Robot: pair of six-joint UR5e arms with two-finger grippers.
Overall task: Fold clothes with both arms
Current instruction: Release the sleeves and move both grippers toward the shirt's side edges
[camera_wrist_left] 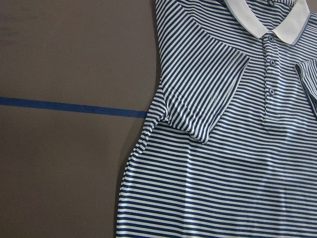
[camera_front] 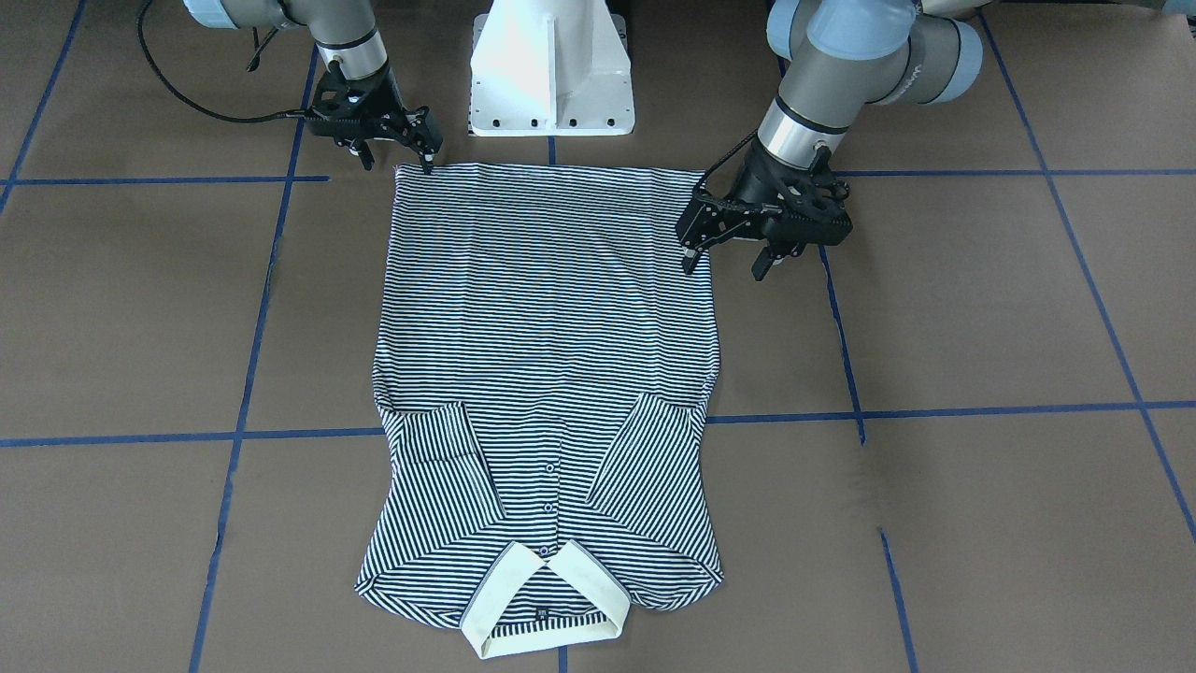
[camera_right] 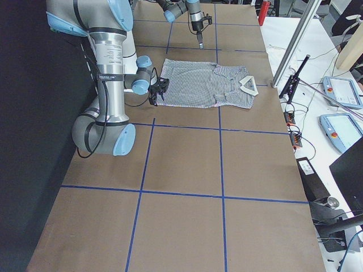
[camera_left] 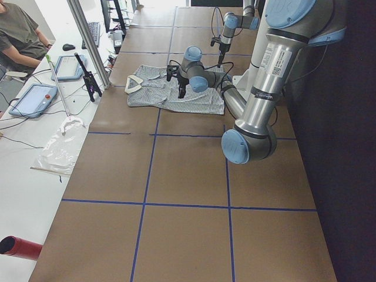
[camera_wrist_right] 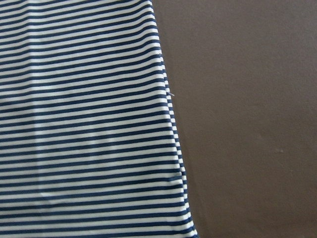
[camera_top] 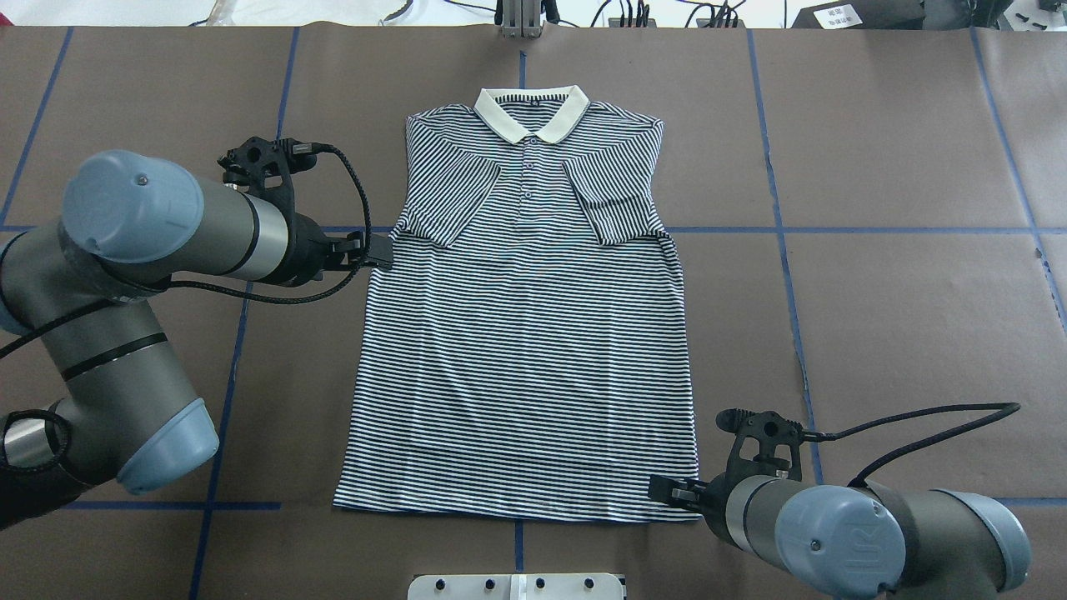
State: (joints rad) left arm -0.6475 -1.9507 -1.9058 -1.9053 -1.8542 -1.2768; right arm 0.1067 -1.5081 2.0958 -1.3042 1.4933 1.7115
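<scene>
Shirt point(camera_top: 525, 333): lying flat at overhead centre, long axis running from collar point(camera_top: 531, 111) at top to hem point(camera_top: 517, 510) at bottom.
Right claw point(camera_front: 397, 166): hovering with jaws apart at your hem corner, front view's upper left; the nearer one.
Left claw point(camera_front: 724, 268): hanging with jaws apart beside the opposite side edge.
Writing: neck label point(camera_front: 542, 614) showing nothing you can read.

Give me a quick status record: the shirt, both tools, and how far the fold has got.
shirt: striped polo shirt, flat, front up
collar: at the far end from the robot
sleeves: both folded inward onto the chest
left tool: open, holding nothing, by the side edge on the robot's left
right tool: open, holding nothing, by the hem corner on the robot's right
table: brown, blue tape grid
fold: body not yet folded
</scene>
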